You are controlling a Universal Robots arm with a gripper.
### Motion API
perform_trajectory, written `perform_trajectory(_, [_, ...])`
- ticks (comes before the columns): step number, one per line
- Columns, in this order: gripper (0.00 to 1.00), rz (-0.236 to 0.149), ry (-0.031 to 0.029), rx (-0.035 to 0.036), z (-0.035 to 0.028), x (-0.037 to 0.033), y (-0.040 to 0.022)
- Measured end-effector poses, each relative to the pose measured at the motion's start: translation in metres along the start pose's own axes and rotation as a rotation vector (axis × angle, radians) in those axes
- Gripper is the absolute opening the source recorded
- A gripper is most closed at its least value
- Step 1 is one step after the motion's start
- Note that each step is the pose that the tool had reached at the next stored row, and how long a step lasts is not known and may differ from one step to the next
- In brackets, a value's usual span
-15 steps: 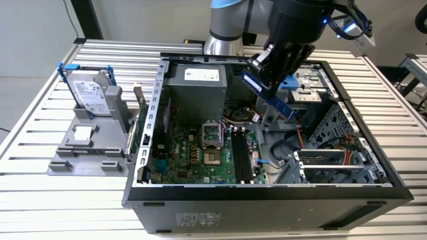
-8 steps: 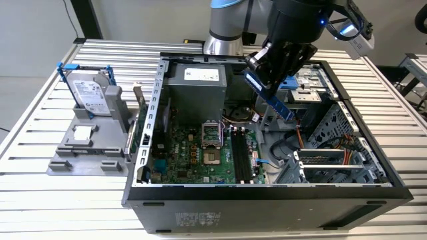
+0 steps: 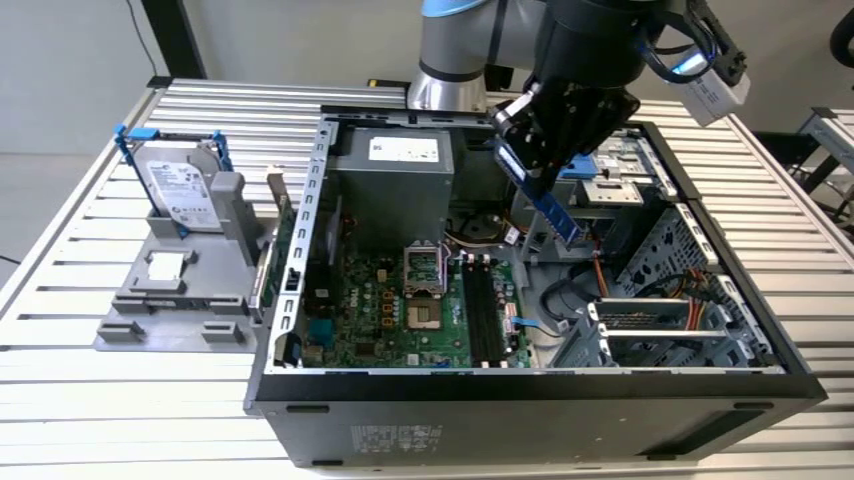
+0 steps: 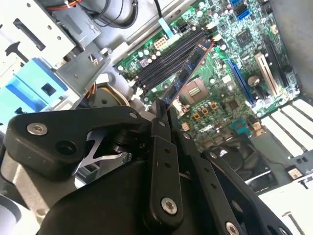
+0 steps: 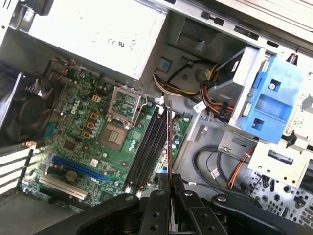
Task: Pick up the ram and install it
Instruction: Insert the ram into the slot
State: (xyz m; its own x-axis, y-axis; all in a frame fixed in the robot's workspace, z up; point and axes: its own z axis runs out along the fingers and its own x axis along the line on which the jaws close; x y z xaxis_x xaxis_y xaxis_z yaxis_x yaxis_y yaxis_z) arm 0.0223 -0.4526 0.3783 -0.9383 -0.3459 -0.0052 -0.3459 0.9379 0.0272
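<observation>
Blue-green ram [image 3: 553, 207] sits clenched in the gripper [image 3: 529, 168], tilted in the air above the open computer case [image 3: 534, 388], near the motherboard's [image 3: 380, 315] black slots [image 3: 483, 305].

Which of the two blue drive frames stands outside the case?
The blue frame around the silver hard drive on the grey stand; the other frame sits inside the case.

The ram [image 3: 558, 212] has its middle hidden inside the gripper [image 3: 523, 160]; above the gripper, the arm [image 3: 461, 50] is cut off.
</observation>
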Motion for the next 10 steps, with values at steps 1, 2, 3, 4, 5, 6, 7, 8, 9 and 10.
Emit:
perform_trajectory(1, [0.0,0.013,-0.0003,0.0001,0.0,0.0,0.0])
perform_trajectory(2, [0.0,0.026,-0.0007,0.0001,0.0,0.0,0.0])
perform_trajectory(3, [0.0,0.039,-0.001,0.0003,0.0,0.0,0.0])
perform_trajectory(4, [0.0,0.051,-0.0013,0.0003,0.0,0.0,0.0])
perform_trajectory(5, [0.0,0.063,-0.0017,0.0004,0.0,0.0,0.0])
perform_trajectory(6, [0.0,0.075,-0.002,0.0004,0.0,0.0,0.0])
perform_trajectory(7, [0.0,0.087,-0.0023,0.0005,0.0,0.0,0.0])
perform_trajectory(8, [0.0,0.099,-0.0026,0.0005,0.0,0.0,0.0])
perform_trajectory(9, [0.0,0.11,-0.003,0.0006,0.0,0.0,0.0])
perform_trajectory(10, [0.0,0.121,-0.0032,0.0007,0.0,0.0,0.0])
